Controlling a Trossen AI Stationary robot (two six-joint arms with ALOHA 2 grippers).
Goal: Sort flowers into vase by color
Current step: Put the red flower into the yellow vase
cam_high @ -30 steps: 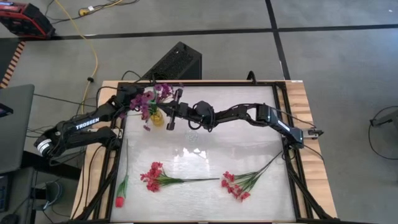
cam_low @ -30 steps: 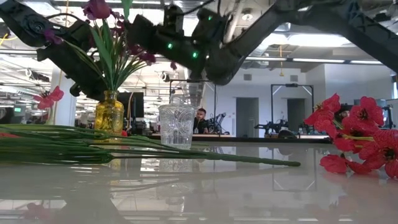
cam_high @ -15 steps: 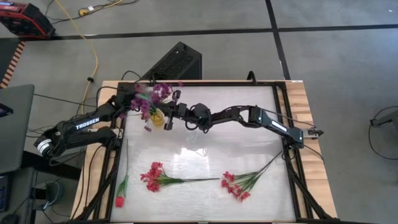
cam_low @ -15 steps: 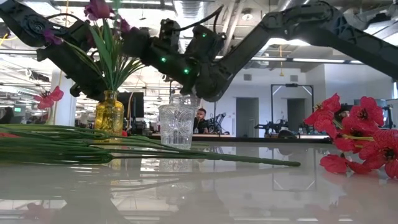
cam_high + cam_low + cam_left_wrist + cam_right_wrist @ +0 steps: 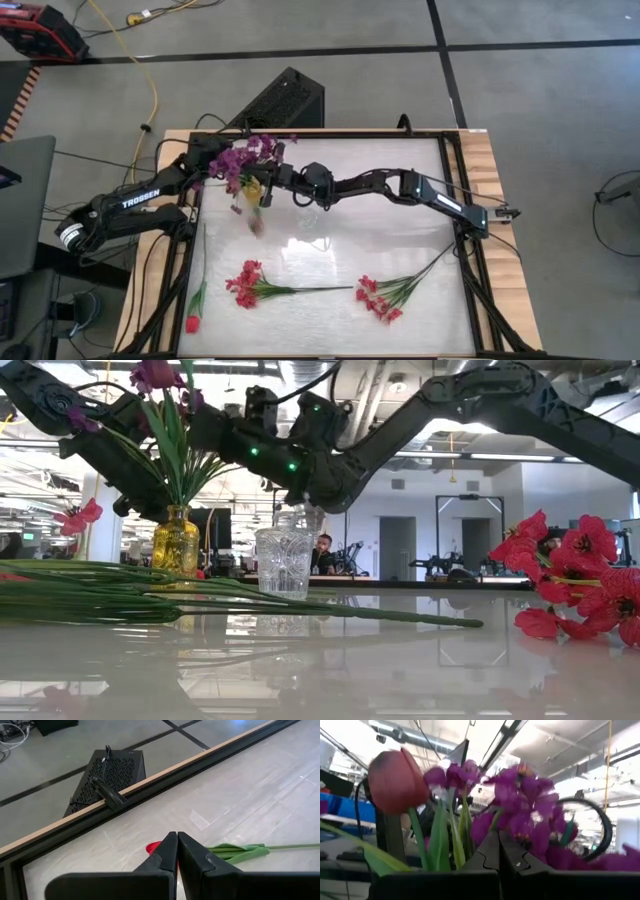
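A yellow vase [image 5: 252,187] [image 5: 175,540] at the table's far left holds purple blossom sprays [image 5: 240,158] [image 5: 520,805] and a dark red tulip [image 5: 395,780] [image 5: 152,373]. My right gripper [image 5: 263,190] [image 5: 207,426] [image 5: 498,834] reaches across from the table's right. It is shut, and its tips sit right at this bunch, above the vase. A clear glass vase [image 5: 312,215] [image 5: 285,560] stands beside it under the right arm. My left gripper [image 5: 177,834] is shut over the table's left side, above a red tulip [image 5: 152,848] [image 5: 191,322] lying flat. My right gripper's shut fingertips [image 5: 490,845] stand level among the leaves and purple blossoms [image 5: 485,827] of the bunch in the yellow vase, coming from the table's right. I cannot tell whether they touch a stem or a leaf.
Two red-pink blossom sprays lie flat on the near half of the table, one left of centre [image 5: 250,282] and one right of centre [image 5: 380,298] [image 5: 575,575]. Their green stems [image 5: 200,600] run across the table. A black box [image 5: 285,98] sits on the floor past the far edge.
My right gripper has moved a little toward the table's left, closer into the bunch in the yellow vase, dipping slightly. The purple sprays have shifted a bit to the left. My left arm has kept still.
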